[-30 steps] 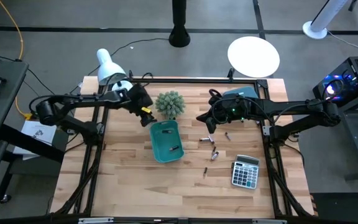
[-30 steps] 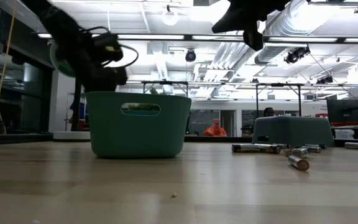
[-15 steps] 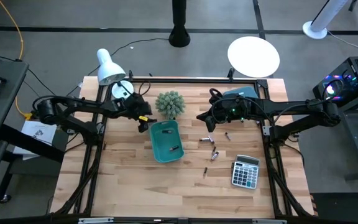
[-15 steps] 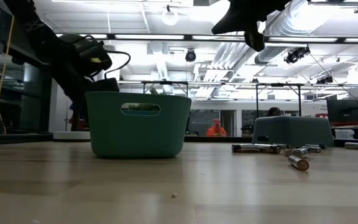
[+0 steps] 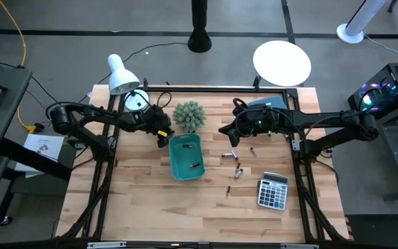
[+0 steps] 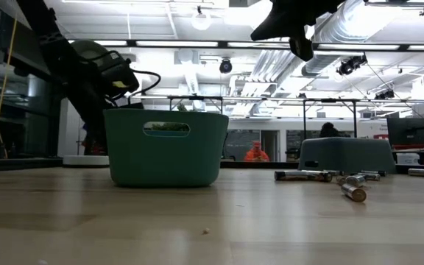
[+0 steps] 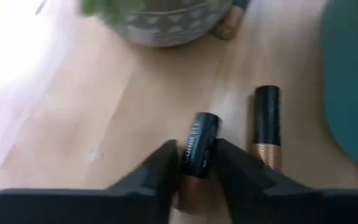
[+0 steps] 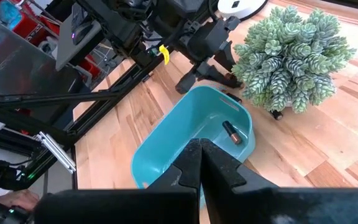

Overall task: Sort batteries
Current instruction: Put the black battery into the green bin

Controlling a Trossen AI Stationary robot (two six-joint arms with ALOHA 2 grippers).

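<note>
My left gripper [image 7: 197,171] is low over the table between the plant pot [image 7: 166,25] and the teal tray [image 5: 184,156], shut on a black-and-copper battery [image 7: 199,146]. A second battery [image 7: 267,124] lies flat right beside it, and a third [image 7: 229,25] rests against the pot. Two batteries lie inside the tray. Several more batteries [image 5: 231,155] are scattered on the wood right of the tray. My right gripper [image 8: 201,152] is shut and hovers above them, holding nothing. My left gripper has the battery pinched between its two fingers [image 7: 166,165] by its long sides, near the copper end [image 7: 190,190]. The fingers lie along the battery and slant down from the table's left. The black end [image 7: 205,121] sticks out ahead, and the battery lies on the table.
A spiky green plant [image 5: 188,115] stands just beyond the tray's far edge. A grey calculator [image 5: 273,191] lies at the near right. A second teal tray [image 5: 271,102] sits under the right arm. A white lamp [image 5: 119,72] stands at the far left corner.
My left gripper has come down from beside the tray's far-left corner to the table next to the plant. The arm first drew back a little, then reached in again. The tray and the loose batteries have kept their places.
</note>
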